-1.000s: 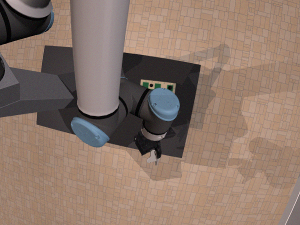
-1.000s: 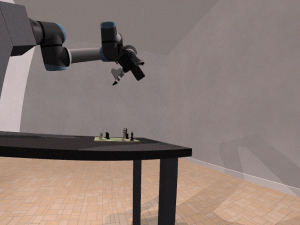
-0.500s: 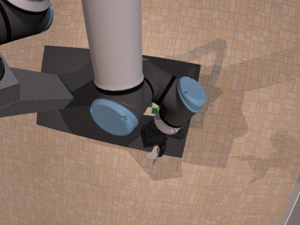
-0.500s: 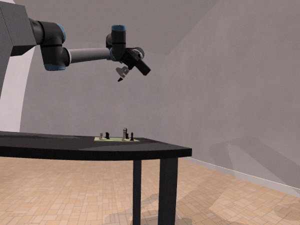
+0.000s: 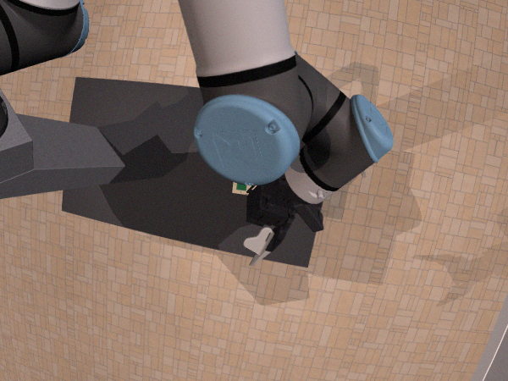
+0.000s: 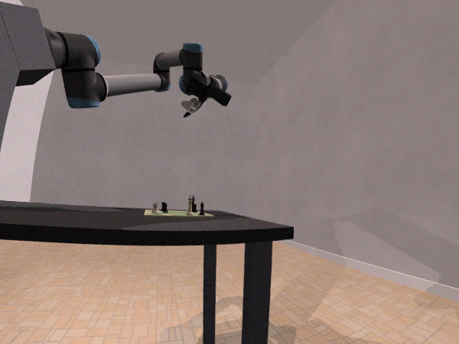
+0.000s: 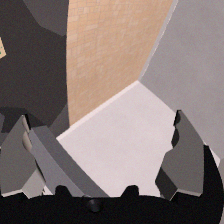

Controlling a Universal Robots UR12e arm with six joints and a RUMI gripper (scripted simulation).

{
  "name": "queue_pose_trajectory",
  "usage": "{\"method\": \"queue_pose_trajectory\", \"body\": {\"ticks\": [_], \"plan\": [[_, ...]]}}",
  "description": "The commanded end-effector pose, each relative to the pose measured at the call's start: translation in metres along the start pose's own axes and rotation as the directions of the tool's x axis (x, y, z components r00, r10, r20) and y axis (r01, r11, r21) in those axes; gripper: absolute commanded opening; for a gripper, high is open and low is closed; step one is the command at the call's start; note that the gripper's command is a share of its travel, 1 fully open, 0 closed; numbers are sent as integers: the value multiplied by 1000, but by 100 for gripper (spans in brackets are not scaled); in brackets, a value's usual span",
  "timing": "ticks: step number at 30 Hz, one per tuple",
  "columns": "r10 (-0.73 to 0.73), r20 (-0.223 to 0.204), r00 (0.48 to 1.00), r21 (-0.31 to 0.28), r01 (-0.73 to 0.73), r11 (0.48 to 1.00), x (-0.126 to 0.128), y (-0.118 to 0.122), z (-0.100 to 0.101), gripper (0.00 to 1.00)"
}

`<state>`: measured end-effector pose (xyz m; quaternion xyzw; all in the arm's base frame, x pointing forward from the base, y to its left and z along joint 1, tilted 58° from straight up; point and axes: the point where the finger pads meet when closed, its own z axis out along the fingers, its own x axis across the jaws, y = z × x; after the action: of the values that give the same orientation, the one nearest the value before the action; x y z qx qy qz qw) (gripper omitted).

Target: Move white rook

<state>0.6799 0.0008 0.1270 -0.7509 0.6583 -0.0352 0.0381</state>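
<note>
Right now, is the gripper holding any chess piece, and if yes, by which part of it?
Nothing is held. The gripper hangs high above the board with its jaws wide open and nothing between them.

A dark table carries a green chessboard.

white rook, small, upright, on board's left end

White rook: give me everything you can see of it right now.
The white rook shows only in the exterior view: a small, pale, short piece standing upright near the left end of the board, close beside a black piece. Nothing grips it; the hand hangs open high above the table. Its square cannot be read.
</note>
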Motion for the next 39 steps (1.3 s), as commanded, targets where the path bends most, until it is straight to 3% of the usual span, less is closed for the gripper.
{"method": "queue_pose_trajectory", "body": {"ticks": [1,3,5,6,8,10,13,16,18,19,20,21,23,24,25,27,30,31,32,34,35,37,39], "plan": [[98,-4,995,-80,-98,992,-2,22,-30,100],[128,-10,992,-101,-128,987,-4,30,-41,100],[216,26,976,-181,-208,961,-10,25,-25,100],[216,26,976,-181,-208,961,-10,25,-25,100],[308,48,950,-268,-284,921,-16,20,-10,100],[308,48,950,-268,-284,921,-16,20,-10,100],[440,51,897,-399,-385,832,-27,14,12,100],[484,43,874,-445,-417,792,-31,12,19,100],[561,15,828,-525,-471,709,-38,9,32,100],[564,15,826,-528,-472,706,-38,9,32,100],[600,-6,800,-567,-497,657,-42,7,38,100],[600,-6,800,-567,-497,657,-42,7,38,100],[661,-56,748,-635,-537,555,-50,5,49,100],[663,-58,746,-638,-539,551,-50,5,49,100],[690,-89,719,-669,-556,493,-53,3,55,100],[690,-89,719,-669,-556,493,-53,3,55,100],[744,-194,639,-737,-595,319,-65,-1,69,100],[746,-200,635,-741,-597,309,-65,-1,69,100],[757,-242,607,-757,-606,244,-68,-3,73,100],[763,-285,580,-769,-614,179,-72,-4,77,100],[765,-328,554,-777,-619,115,-75,-6,81,100],[763,-375,527,-780,-623,48,-79,-8,85,100],[749,-447,488,-776,-628,-54,-85,-12,92,100]]}}
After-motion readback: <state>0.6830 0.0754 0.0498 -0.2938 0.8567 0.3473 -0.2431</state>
